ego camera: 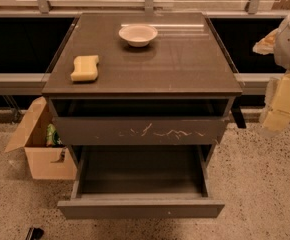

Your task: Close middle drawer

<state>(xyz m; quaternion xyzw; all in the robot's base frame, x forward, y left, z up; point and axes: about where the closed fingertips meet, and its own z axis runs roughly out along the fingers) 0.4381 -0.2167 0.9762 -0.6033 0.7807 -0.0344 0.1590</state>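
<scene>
1 drawer point(140, 130) open, the middle drawer point(141, 209); gripper point(280, 106) at right, state unclear.

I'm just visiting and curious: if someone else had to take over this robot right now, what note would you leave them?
The gripper hangs right of the cabinet, higher than its top, touching nothing.
The middle drawer is pulled far out, below the scratched drawer, which is closed.
Done: nothing yet.
Left: bring the gripper to the middle drawer's plain front and push it fully in.
</scene>
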